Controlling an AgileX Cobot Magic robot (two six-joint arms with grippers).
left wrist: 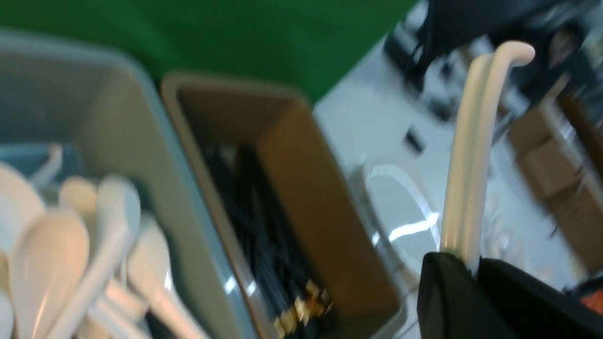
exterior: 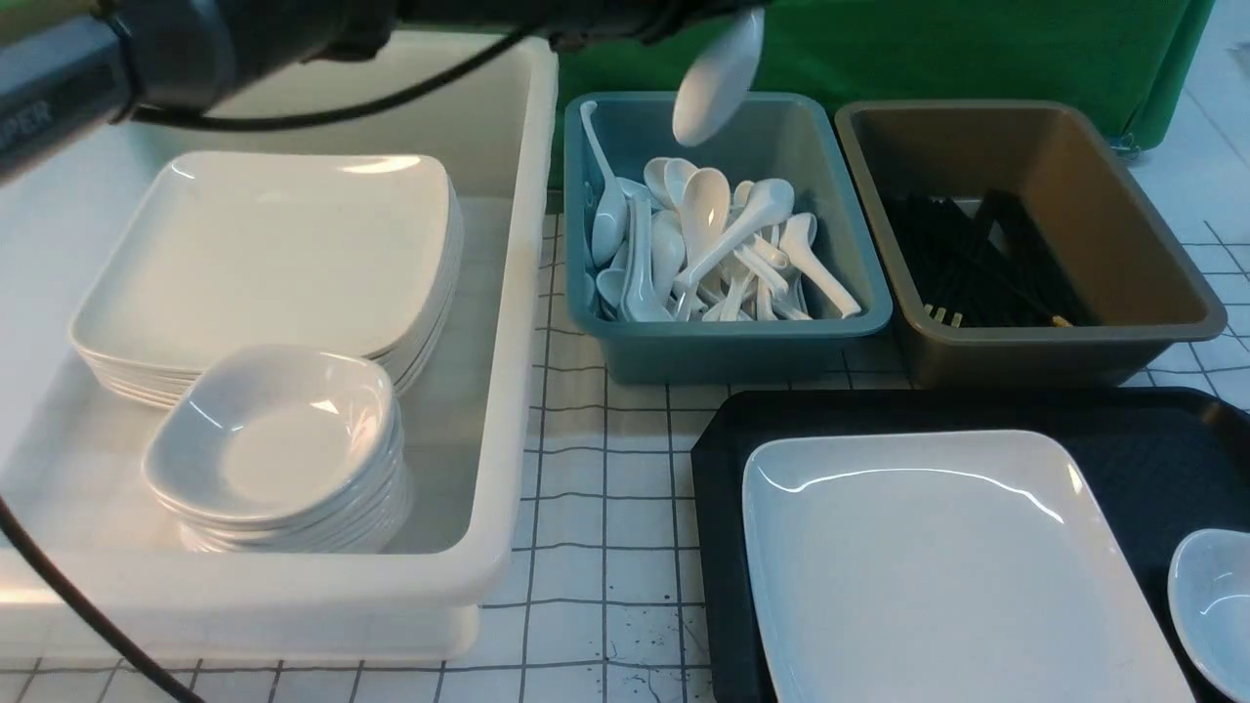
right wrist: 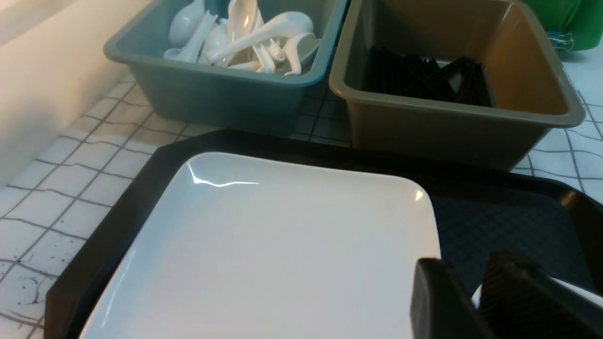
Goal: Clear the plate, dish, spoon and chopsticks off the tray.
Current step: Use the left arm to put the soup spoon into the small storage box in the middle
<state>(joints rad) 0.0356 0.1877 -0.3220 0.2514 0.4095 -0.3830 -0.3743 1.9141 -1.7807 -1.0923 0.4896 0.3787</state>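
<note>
The white spoon (exterior: pixel 718 83) hangs bowl-down above the back of the teal tub (exterior: pixel 728 342). My left gripper (left wrist: pixel 473 266) is shut on it, and the handle (left wrist: pixel 471 155) sticks out past the fingers. The large white plate (exterior: pixel 937 566) lies on the black tray (exterior: pixel 1123 439). The small dish (exterior: pixel 1216 605) sits on the tray at the right edge of the front view. My right gripper (right wrist: pixel 471 263) stands well above the tray, fingers a little apart, and the dish's rim (right wrist: pixel 582 288) shows between and behind them. No chopsticks show on the tray.
The teal tub holds several white spoons. To its right, a brown tub (exterior: pixel 1035 356) holds black sticks. A big white tub (exterior: pixel 508 391) on the left holds stacked plates and small dishes. My left arm crosses the top of the front view.
</note>
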